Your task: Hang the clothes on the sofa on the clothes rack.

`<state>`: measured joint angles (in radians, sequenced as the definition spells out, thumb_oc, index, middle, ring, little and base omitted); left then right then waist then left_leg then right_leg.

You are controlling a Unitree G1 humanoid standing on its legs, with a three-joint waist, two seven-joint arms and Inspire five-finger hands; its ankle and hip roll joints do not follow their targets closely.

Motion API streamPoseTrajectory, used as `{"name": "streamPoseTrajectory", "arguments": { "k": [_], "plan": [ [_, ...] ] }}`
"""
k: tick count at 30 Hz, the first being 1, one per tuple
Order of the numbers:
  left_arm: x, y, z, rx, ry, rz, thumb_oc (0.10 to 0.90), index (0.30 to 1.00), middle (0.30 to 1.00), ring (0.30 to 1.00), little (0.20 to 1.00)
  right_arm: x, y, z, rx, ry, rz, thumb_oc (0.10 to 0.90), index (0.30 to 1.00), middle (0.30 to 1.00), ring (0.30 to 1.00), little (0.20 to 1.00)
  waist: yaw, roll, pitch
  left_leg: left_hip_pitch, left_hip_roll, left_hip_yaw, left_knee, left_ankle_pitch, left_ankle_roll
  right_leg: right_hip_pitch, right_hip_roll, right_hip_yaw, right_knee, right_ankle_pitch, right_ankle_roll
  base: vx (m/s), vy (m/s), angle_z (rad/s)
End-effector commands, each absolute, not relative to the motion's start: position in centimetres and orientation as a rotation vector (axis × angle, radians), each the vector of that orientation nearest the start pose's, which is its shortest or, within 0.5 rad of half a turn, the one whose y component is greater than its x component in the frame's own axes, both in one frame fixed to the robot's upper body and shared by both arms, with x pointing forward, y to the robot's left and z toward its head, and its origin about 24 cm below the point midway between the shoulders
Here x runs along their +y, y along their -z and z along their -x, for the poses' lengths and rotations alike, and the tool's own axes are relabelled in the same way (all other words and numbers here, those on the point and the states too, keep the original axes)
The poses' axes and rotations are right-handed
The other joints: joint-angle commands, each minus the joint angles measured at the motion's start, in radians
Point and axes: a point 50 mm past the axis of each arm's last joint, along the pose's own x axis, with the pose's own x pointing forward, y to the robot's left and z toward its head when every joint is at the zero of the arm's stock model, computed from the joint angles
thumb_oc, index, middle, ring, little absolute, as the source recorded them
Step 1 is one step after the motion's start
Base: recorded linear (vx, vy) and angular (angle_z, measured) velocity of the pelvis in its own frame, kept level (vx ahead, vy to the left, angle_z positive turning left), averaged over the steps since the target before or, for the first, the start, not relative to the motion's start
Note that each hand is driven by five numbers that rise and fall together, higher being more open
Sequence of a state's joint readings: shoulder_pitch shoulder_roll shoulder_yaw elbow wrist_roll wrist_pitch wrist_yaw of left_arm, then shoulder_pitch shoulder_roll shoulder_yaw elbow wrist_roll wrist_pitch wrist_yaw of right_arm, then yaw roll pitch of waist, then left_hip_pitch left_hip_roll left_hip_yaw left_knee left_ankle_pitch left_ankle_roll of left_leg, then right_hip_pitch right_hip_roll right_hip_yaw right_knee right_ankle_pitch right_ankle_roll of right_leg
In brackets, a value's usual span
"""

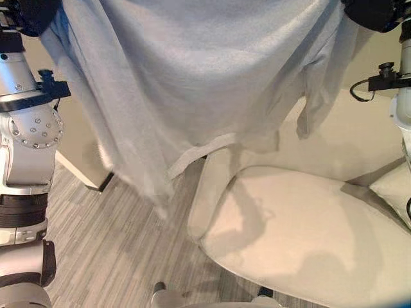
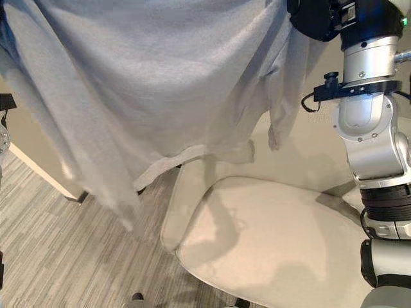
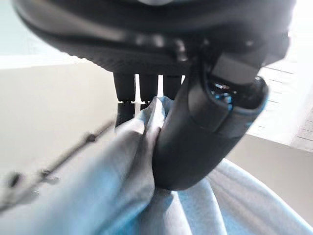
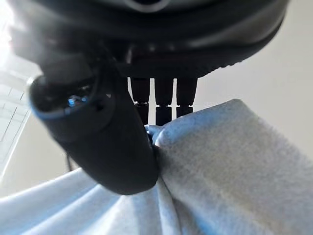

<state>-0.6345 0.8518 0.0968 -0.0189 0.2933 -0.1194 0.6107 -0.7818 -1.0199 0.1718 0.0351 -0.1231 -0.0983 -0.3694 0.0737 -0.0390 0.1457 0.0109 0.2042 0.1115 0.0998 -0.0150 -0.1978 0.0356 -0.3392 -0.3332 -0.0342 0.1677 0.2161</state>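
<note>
Both arms are raised, left hand (image 3: 195, 122) and right hand (image 4: 112, 142) each pinched closed, thumb against fingers.

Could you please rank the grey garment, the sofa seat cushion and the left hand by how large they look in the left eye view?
1. Grey garment, though hanging nearer the camera.
2. Sofa seat cushion.
3. Left hand, partly cut off at the corner.

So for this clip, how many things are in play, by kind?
Garments: 1, a light grey-blue shirt, held up by both hands
Seats: 1, a beige sofa
Robot hands: 2, left robot hand and right robot hand, each pinching the shirt
Total: 4
</note>
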Motion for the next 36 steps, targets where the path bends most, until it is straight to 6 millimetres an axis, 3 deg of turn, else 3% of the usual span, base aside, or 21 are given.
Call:
{"name": "streamPoseTrajectory", "arguments": {
  "k": [1,2,3,4,5,7,9,12,13,14,17,20,22,25,26,27,28,31,32,34,36],
  "plan": [
    [23.9,-39.4,-24.9,-1.375,-0.797,-0.875,0.4,0.3,0.3,0.3,0.3,-24.3,-38.1,-28.0,-1.115,0.596,0.959,0.4,0.3,0.3,0.3,0.3,-0.009,-0.018,-0.1,0.063,-0.114,-0.044,-0.187,-0.07,0.098,-0.038,-0.057,-0.003,0.065,0.064,-0.003,-0.18,0.598,0.94],
    [23.5,-39.8,-25.3,-1.373,-0.774,-0.883,0.4,0.3,0.3,0.3,0.3,-24.0,-38.7,-28.4,-1.116,0.577,0.95,0.4,0.3,0.3,0.3,0.3,0.001,-0.013,-0.095,0.05,-0.137,-0.064,-0.187,-0.05,0.122,-0.044,0.057,0.063,0.158,-0.074,-0.045,-0.17,0.459,0.55],
    [23.4,-40.0,-25.5,-1.368,-0.771,-0.882,0.4,0.3,0.3,0.3,0.3,-23.8,-39.3,-28.4,-1.126,0.567,0.946,0.4,0.3,0.3,0.3,0.3,0.004,-0.012,-0.089,0.039,-0.145,-0.073,-0.187,-0.037,0.124,-0.054,0.104,0.069,0.205,-0.133,-0.071,-0.14,0.432,0.24],
    [23.5,-39.6,-26.1,-1.323,-0.756,-0.896,0.4,0.3,0.3,0.3,0.3,-24.0,-39.6,-28.4,-1.117,0.556,0.955,0.4,0.3,0.3,0.3,0.3,-0.003,-0.021,-0.082,0.04,-0.17,-0.096,-0.187,-0.026,0.136,-0.075,0.216,0.109,0.268,-0.198,-0.09,-0.09,0.187,-0.21],
    [23.5,-39.7,-26.1,-1.324,-0.757,-0.894,0.4,0.3,0.3,0.3,0.3,-24.0,-39.6,-28.4,-1.118,0.556,0.955,0.4,0.3,0.3,0.3,0.3,-0.003,-0.02,-0.082,0.036,-0.169,-0.096,-0.187,-0.021,0.136,-0.082,0.216,0.108,0.273,-0.196,-0.092,-0.05,0.147,-0.13],
    [23.9,-39.3,-26.6,-1.286,-0.759,-0.9,0.4,0.3,0.3,0.3,0.3,-24.1,-40.3,-28.3,-1.127,0.553,0.949,0.4,0.3,0.3,0.3,0.3,-0.001,-0.053,-0.088,0.025,-0.203,-0.099,-0.187,-0.018,0.137,-0.054,0.287,0.13,0.17,-0.215,-0.121,-0.02,0.044,0.16],
    [24.6,-38.9,-26.8,-1.258,-0.778,-0.917,0.4,0.3,0.3,0.3,0.3,-24.8,-40.6,-28.4,-1.108,0.574,0.96,0.4,0.3,0.3,0.3,0.3,0.002,-0.074,-0.091,0.016,-0.221,-0.108,-0.187,-0.021,0.136,-0.017,0.301,0.153,0.064,-0.199,-0.125,0.0,0.024,0.29],
    [24.9,-37.9,-27.1,-1.229,-0.77,-0.895,0.4,0.3,0.3,0.3,0.3,-24.6,-41.1,-28.2,-1.121,0.565,0.966,0.4,0.3,0.3,0.3,0.3,0.012,-0.084,-0.1,0.023,-0.232,-0.098,-0.187,-0.014,0.14,0.016,0.304,0.16,-0.024,-0.152,-0.114,0.12,0.105,0.15],
    [23.6,-37.2,-27.6,-1.233,-0.7,-0.834,0.4,0.3,0.3,0.3,0.3,-25.8,-41.2,-27.7,-1.096,0.597,0.979,0.4,0.3,0.3,0.3,0.3,-0.021,-0.078,-0.085,0.002,-0.195,0.029,-0.143,-0.014,0.133,0.046,0.265,0.09,-0.053,-0.142,-0.098,0.07,0.199,0.68],
    [23.6,-37.2,-27.6,-1.233,-0.699,-0.833,0.4,0.3,0.3,0.3,0.3,-25.9,-41.1,-27.7,-1.096,0.598,0.98,0.4,0.3,0.3,0.3,0.3,-0.019,-0.077,-0.086,-0.002,-0.194,0.029,-0.136,-0.017,0.133,0.046,0.265,0.089,-0.053,-0.142,-0.098,0.1,0.317,1.24],
    [23.4,-37.3,-27.5,-1.246,-0.678,-0.848,0.4,0.3,0.3,0.3,0.3,-26.0,-40.6,-27.6,-1.092,0.588,0.996,0.4,0.3,0.3,0.3,0.3,-0.017,-0.089,-0.094,-0.043,-0.079,0.016,-0.135,0.015,0.096,0.043,0.217,0.077,-0.053,-0.153,-0.084,0.1,0.205,0.41],
    [23.7,-37.8,-27.3,-1.26,-0.706,-0.848,0.4,0.3,0.3,0.3,0.3,-26.5,-40.7,-27.3,-1.093,0.613,1.004,0.4,0.3,0.3,0.3,0.3,-0.015,-0.094,-0.088,-0.108,0.034,-0.033,-0.175,0.091,0.069,0.051,0.18,0.086,-0.053,-0.188,-0.073,0.18,0.235,0.0],
    [23.6,-38.1,-27.2,-1.274,-0.707,-0.843,0.4,0.3,0.3,0.3,0.3,-26.7,-40.6,-27.2,-1.086,0.624,1.013,0.4,0.3,0.3,0.3,0.3,-0.023,-0.072,-0.098,-0.128,0.056,-0.04,-0.187,0.102,0.047,0.069,0.168,0.079,-0.053,-0.202,-0.061,0.25,0.33,0.07],
    [22.8,-38.1,-27.4,-1.287,-0.676,-0.843,0.4,0.3,0.3,0.3,0.3,-26.7,-40.5,-27.2,-1.082,0.637,1.022,0.4,0.3,0.3,0.3,0.3,-0.027,-0.032,-0.127,-0.113,0.02,-0.029,-0.187,0.083,0.025,0.095,0.113,0.057,-0.053,-0.174,-0.035,0.39,0.57,0.01],
    [22.2,-38.7,-27.4,-1.308,-0.655,-0.868,0.4,0.3,0.3,0.3,0.3,-26.1,-40.2,-27.3,-1.098,0.641,1.032,0.4,0.3,0.3,0.3,0.3,-0.024,-0.023,-0.125,-0.07,-0.088,0.011,-0.187,0.037,0.084,0.073,-0.022,0.033,0.074,0.014,-0.026,0.45,0.747,-0.12],
    [22.2,-38.7,-27.4,-1.308,-0.656,-0.868,0.4,0.3,0.3,0.3,0.3,-26.1,-40.2,-27.3,-1.099,0.641,1.032,0.4,0.3,0.3,0.3,0.3,-0.023,-0.026,-0.123,-0.068,-0.094,0.014,-0.187,0.036,0.089,0.068,-0.03,0.039,0.081,0.015,-0.023,0.45,0.855,-0.12],
    [22.3,-39.0,-27.0,-1.32,-0.674,-0.882,0.4,0.3,0.3,0.3,0.3,-25.8,-40.3,-27.3,-1.116,0.647,1.02,0.4,0.3,0.3,0.3,0.3,-0.016,-0.011,-0.114,-0.046,-0.122,0.037,-0.187,0.011,0.116,0.039,-0.067,0.001,0.164,0.055,-0.044,0.19,0.399,0.19],
    [22.3,-39.0,-27.0,-1.321,-0.677,-0.91,0.4,0.3,0.3,0.3,0.3,-25.6,-40.1,-27.4,-1.118,0.638,1.003,0.4,0.3,0.3,0.3,0.3,-0.038,-0.004,-0.103,-0.02,-0.146,0.044,-0.187,-0.012,0.134,-0.024,-0.018,0.057,0.246,0.008,-0.058,0.17,0.284,-0.1],
    [22.3,-39.0,-27.0,-1.318,-0.678,-0.909,0.4,0.3,0.3,0.3,0.3,-25.4,-40.1,-27.3,-1.128,0.631,1.004,0.4,0.3,0.3,0.3,0.3,-0.044,0.001,-0.098,-0.005,-0.152,0.045,-0.187,-0.02,0.136,-0.053,0.023,0.073,0.25,-0.023,-0.065,0.1,0.118,0.02],
    [22.6,-39.2,-26.8,-1.32,-0.693,-0.91,0.4,0.3,0.3,0.3,0.3,-25.2,-40.4,-27.1,-1.146,0.628,0.991,0.4,0.3,0.3,0.3,0.3,-0.048,0.011,-0.086,0.011,-0.159,0.059,-0.187,-0.026,0.134,-0.1,0.077,0.038,0.205,-0.075,-0.073,0.2,0.102,-0.04],
    [22.6,-38.7,-27.0,-1.304,-0.695,-0.921,0.4,0.3,0.3,0.3,0.3,-25.7,-40.5,-27.0,-1.142,0.645,1.005,0.4,0.3,0.3,0.3,0.3,-0.084,0.01,-0.07,0.046,-0.169,0.052,-0.187,-0.05,0.129,-0.142,0.174,0.094,0.046,-0.095,-0.065,0.25,-0.018,-0.25]
  ]
}}
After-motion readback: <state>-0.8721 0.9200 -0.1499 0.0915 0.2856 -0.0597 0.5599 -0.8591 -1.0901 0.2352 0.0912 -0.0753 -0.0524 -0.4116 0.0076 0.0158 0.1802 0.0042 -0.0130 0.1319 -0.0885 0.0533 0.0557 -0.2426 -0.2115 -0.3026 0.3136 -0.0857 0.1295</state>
